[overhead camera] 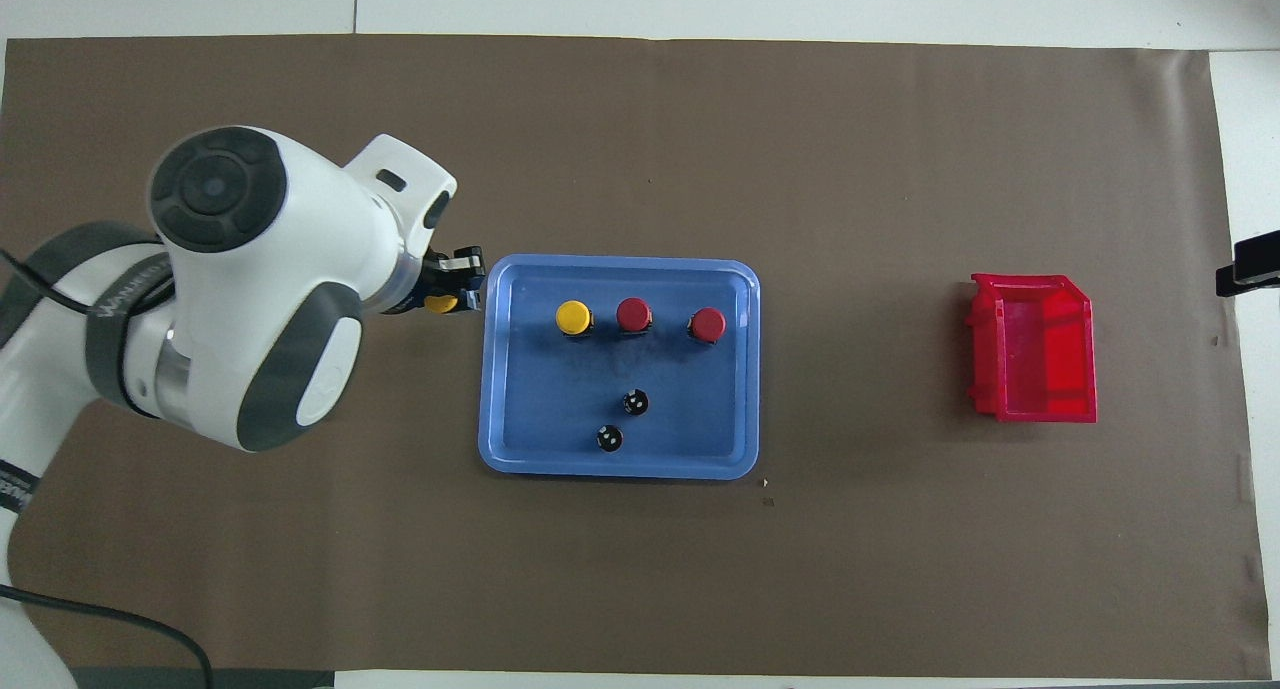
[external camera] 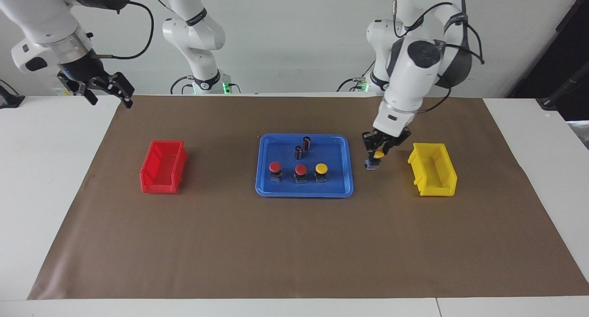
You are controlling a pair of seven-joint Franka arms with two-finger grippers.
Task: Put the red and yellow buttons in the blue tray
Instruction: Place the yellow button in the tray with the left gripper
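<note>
Holding a yellow button (external camera: 378, 155), the left gripper (external camera: 379, 152) has its fingers clamped on the cap, base hanging below, over the brown mat (external camera: 294, 243) between the blue tray (external camera: 264, 188) and the yellow bin (external camera: 433, 169), just beside the tray's rim.

Going near to far from the robots: two dark capless cylinders (external camera: 303, 147) stand in the tray's nearer half. Farther out sits a row of three upright buttons: red button (external camera: 274, 168), red button (external camera: 300, 170), yellow button (external camera: 321, 170). The red bin (external camera: 163, 166) is toward the right arm's end.

Risks, my read:
- Base looks high enough; only moving sideways much lower could catch the rim and twist the button out of the grip.
- The grip is on a rounded cap, so slip is possible.
- The row's yellow button is closest to the entry side; dropping in too close could knock it over.

Right gripper (external camera: 103, 88) waits high over the table's corner at its own end, fingers apart, holding nothing.
</note>
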